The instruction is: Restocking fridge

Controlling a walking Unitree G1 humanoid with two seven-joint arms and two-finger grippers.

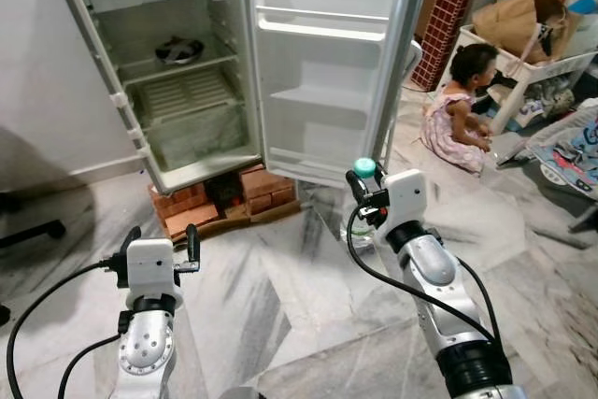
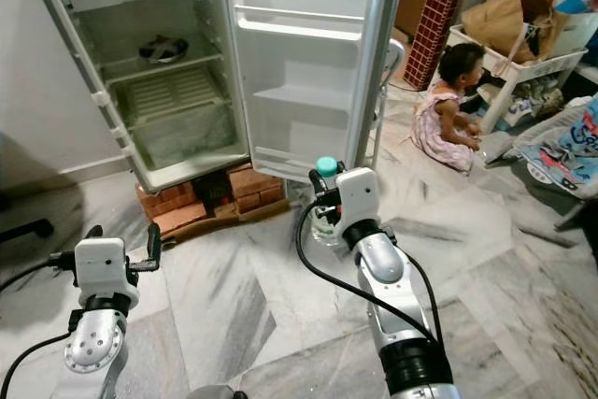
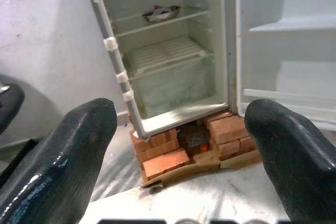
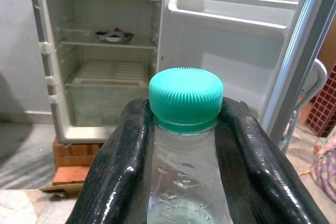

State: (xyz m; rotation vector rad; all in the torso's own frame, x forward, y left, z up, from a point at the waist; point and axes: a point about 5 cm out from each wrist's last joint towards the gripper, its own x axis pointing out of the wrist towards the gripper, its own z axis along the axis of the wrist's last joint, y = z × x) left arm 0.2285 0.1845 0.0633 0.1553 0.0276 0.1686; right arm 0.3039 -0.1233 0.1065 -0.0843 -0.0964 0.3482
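The right gripper (image 4: 184,145) is clamped on the neck of a clear plastic bottle (image 4: 185,182) just under its green cap (image 4: 185,97), held upright in front of the open fridge (image 1: 177,72), while the left gripper (image 1: 157,248) hangs spread wide and empty. The bottle looks light, smooth and probably slippery, so the ridge under the cap seems the safest hold. The right wrist view shows the grip closely; the head views show a child (image 1: 458,109) sitting on the floor to the right.
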